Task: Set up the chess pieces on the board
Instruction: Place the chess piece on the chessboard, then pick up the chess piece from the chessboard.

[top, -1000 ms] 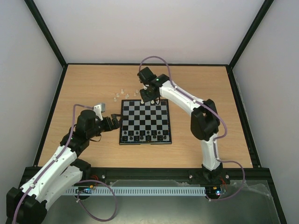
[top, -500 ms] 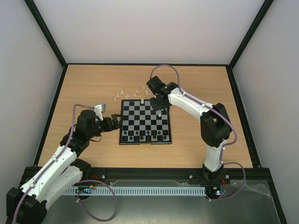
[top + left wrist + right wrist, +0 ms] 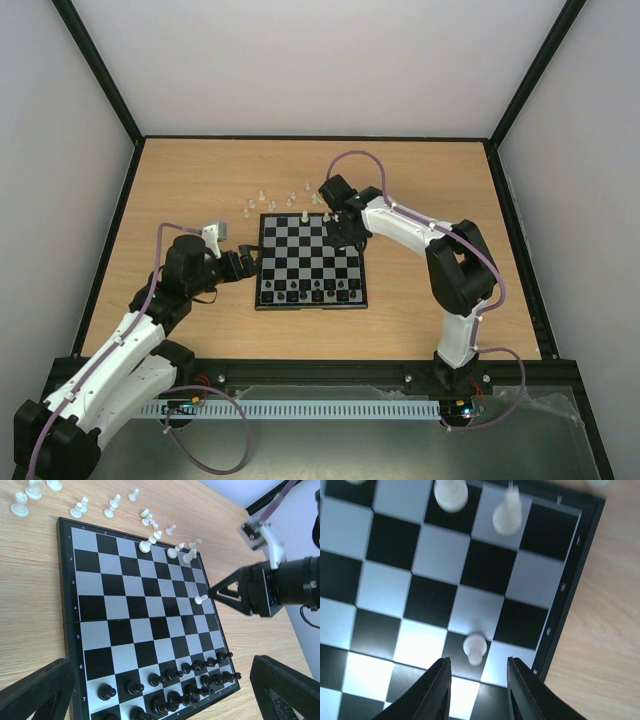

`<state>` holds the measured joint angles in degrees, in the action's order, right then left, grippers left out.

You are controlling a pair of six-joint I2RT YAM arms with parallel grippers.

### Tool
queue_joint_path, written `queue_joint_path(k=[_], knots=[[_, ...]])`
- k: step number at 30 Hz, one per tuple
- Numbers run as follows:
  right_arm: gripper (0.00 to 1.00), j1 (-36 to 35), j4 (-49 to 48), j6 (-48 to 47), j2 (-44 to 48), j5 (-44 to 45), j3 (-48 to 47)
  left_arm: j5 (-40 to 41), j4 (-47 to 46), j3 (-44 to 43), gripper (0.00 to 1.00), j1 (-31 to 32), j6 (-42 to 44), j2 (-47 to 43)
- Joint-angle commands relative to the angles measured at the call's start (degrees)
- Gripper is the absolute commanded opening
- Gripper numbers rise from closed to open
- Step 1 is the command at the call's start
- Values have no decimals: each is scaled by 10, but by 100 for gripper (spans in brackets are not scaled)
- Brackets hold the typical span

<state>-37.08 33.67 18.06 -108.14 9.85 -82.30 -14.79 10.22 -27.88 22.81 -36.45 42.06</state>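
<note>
Setting: a light wooden desk (image 3: 200, 180) is sitting inside pale walls with a dark frame.
Board: the chessboard (image 3: 300, 255) is lying flat at the middle of the desk, between the two arms.
Black pieces: the dark set (image 3: 315, 292) is standing in two rows along the near edge of the board.
White pieces off the board: several loose cream figures (image 3: 262, 197) are standing and lying on the desk just beyond the far left corner of the board.
White pieces on the board: a few cream figures (image 3: 172, 552) are standing along the far row.
White pawn: one small pawn (image 3: 474, 647) is standing upright near the board's right border, apart from the far row.
Right pincer: it (image 3: 477, 690) is hanging directly over that pawn, its fingers parted to either side with a gap showing on both; released, gripping nothing.
Left pincer: it (image 3: 247, 264) is waiting just off the board's left edge, fingers spread wide and carrying nothing.
</note>
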Motion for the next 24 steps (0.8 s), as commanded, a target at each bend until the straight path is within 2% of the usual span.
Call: queue_joint_path(k=[1, 7, 18, 24], knots=[[32, 0, 4, 9, 33, -26, 50, -3, -4, 8, 99, -4, 3, 7], [27, -3, -15, 11, 36, -30, 78, -3, -11, 10, 99, -4, 1, 12], [27, -3, -19, 5, -5, -23, 41, 1, -5, 8, 99, -4, 0, 8], [18, -3, -18, 1, -26, -22, 22, 3, -3, 7, 99, -4, 1, 9]])
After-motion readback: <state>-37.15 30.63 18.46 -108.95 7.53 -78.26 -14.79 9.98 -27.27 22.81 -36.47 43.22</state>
